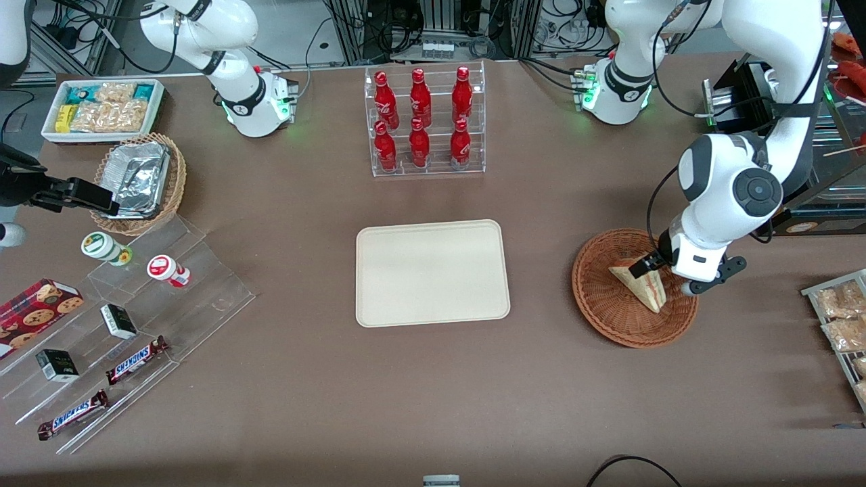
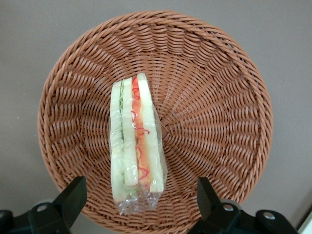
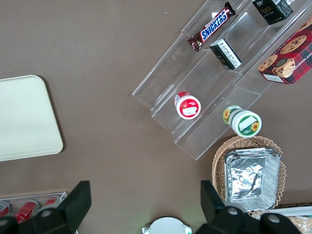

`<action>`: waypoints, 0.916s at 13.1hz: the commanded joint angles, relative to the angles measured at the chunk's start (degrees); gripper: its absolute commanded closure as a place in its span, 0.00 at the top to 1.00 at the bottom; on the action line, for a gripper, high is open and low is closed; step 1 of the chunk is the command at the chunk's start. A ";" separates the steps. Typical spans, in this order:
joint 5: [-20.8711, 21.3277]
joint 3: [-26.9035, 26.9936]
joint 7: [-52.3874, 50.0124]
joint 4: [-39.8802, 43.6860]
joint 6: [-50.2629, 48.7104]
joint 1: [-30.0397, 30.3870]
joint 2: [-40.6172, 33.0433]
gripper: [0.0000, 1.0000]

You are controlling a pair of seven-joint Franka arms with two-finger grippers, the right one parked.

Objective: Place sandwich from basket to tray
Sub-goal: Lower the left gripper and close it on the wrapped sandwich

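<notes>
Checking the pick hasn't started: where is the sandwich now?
The sandwich lies in the basket, toward the working arm's end of the table; the open hand hovers just above it, fingers either side.

Colours around the basket

The basket point(image 2: 214, 97) is reddish-brown woven wicker; the sandwich point(image 2: 135, 146) shows pale bread with red and green filling stripes; the tray point(image 1: 431, 272) is plain cream; the open-fingered gripper point(image 2: 139, 202) above the basket is black.

Basket point(image 2: 209, 87) rough woven wicker; sandwich point(image 2: 135, 146) in glossy clear film; tray point(image 1: 431, 272) smooth matt; end effector point(image 2: 139, 197) black, matt.
</notes>
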 commanded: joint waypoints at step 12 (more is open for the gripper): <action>0.36 -0.02 -7.93 -1.03 4.74 -0.29 5.60 0.11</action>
